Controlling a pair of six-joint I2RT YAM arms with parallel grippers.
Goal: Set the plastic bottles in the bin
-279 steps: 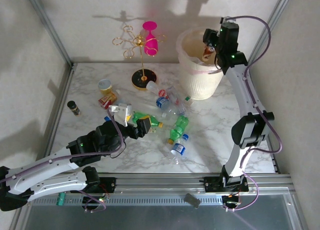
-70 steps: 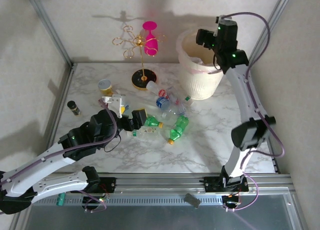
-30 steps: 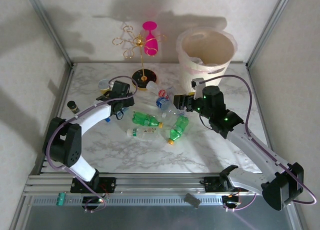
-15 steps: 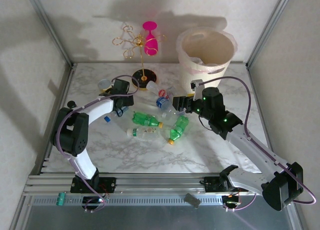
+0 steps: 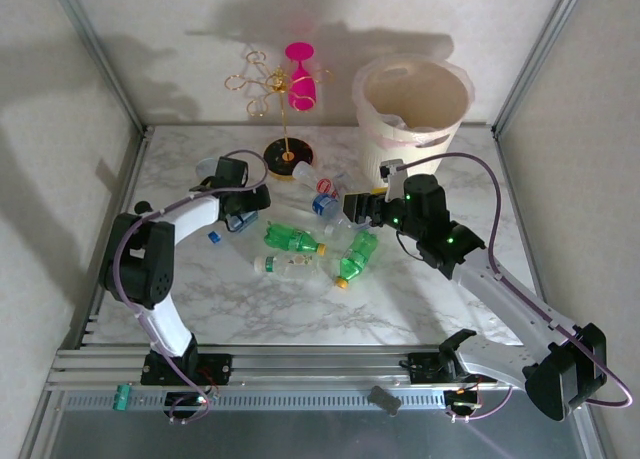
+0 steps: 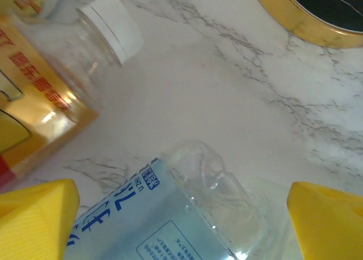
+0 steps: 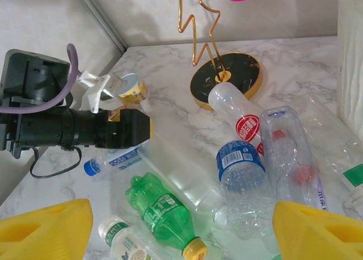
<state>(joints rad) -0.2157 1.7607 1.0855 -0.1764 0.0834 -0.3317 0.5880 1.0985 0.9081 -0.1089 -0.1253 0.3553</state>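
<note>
The marble table [image 5: 300, 309] carries the cream bin [image 5: 415, 104] upright at its back, right of centre, just behind the right gripper. The right gripper [image 5: 355, 207] hangs just above the heap of plastic bottles [image 7: 241, 169] near the table's middle, jaws spread and holding nothing. The left gripper [image 6: 181, 220], jaws likewise apart, straddles a clear blue-labelled bottle [image 6: 170, 234] lying on its side. Two green bottles [image 5: 293, 239] lie between the grippers, nearer the front.
</note>
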